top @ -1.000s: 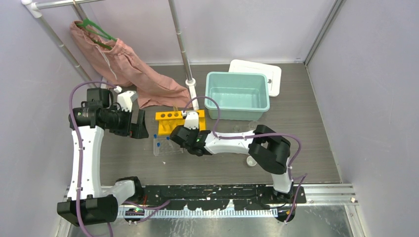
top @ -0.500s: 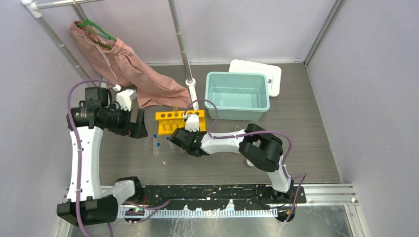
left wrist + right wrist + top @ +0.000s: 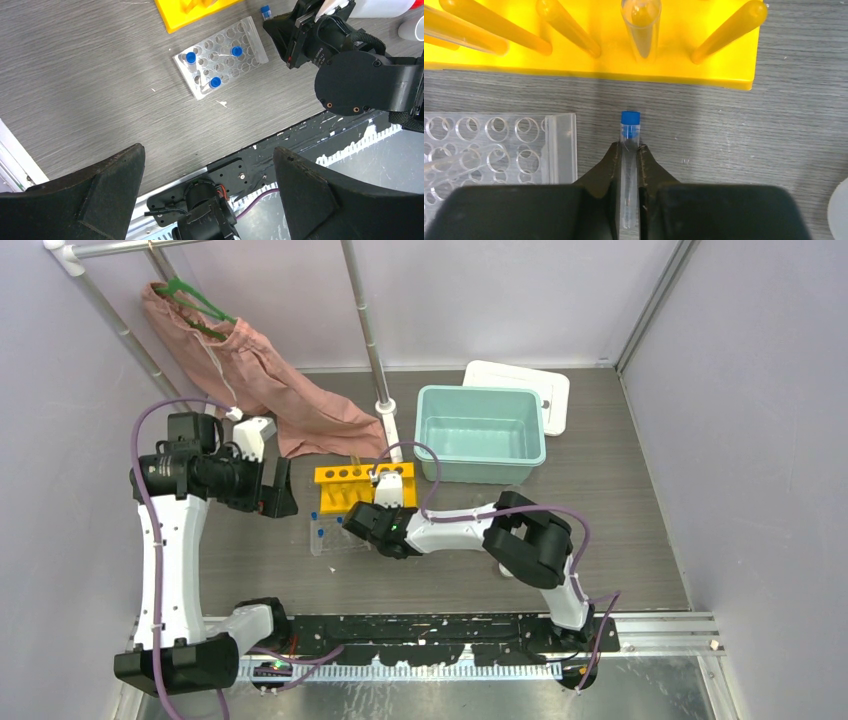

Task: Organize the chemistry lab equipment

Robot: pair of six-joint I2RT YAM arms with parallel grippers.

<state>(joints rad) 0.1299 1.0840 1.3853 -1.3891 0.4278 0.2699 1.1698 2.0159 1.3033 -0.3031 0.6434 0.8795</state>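
Fingers of the right gripper [image 3: 629,150] pinch a small blue-capped tube [image 3: 630,125] tight (its cap points at the yellow tube rack [image 3: 724,70]), just beside the clear well tray [image 3: 494,145]. The left gripper [image 3: 207,152] hangs above the table [image 3: 75,75], fingers wide apart, holding nothing.

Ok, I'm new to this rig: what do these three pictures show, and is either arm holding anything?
A left arm and a right arm are bolted at the near edge of a table. The wide picture looks down from above and behind them; the other two come from a camera on each wrist. The right tool is shut on a blue-capped tube, close to the yellow rack. The left tool is open and empty, raised, left of the clear tray, which holds three capped tubes. Farther back are a green tub, a white lid and a pink cloth.
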